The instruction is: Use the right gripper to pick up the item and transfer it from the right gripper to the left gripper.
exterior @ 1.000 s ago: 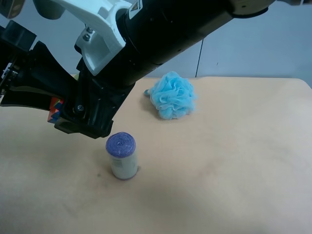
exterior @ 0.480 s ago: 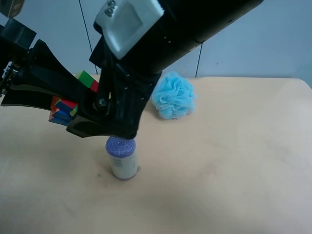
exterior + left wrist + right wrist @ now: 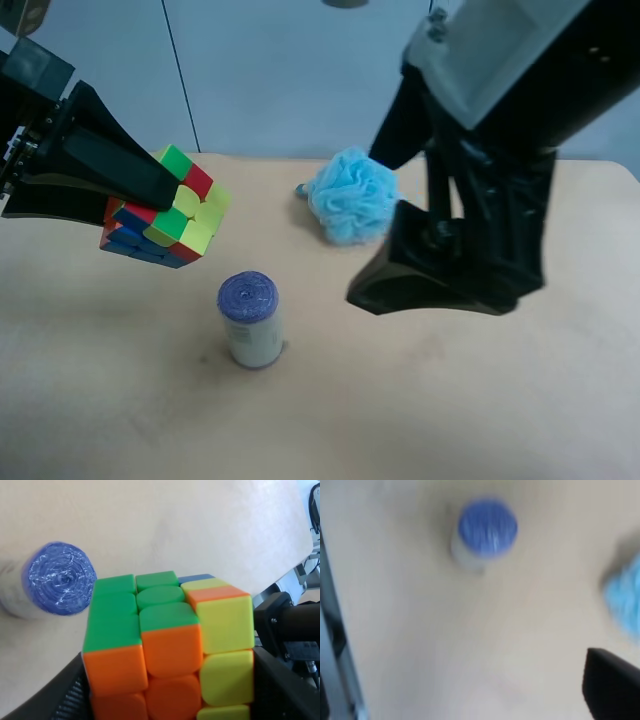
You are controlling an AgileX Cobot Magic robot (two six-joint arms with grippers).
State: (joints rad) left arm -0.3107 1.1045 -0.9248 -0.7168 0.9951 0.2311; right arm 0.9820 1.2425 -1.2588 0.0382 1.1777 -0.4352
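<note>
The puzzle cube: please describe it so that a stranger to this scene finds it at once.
Start at the beige table; over its side at the exterior high view's left, the all-black left gripper has its jaws shut on a small 3x3 puzzle cube in the air. Unlike the purple-topped white cylinder and the fluffy light-blue bath pouf on the table, it is boxy and many-coloured.

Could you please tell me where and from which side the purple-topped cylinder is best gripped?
I'd take the cylinder by its white side wall, just under the purple top, coming straight down from above. It stands upright and alone on the table, so opposite sides of its round wall look free. The cube held in the air seems off to one side.
</note>
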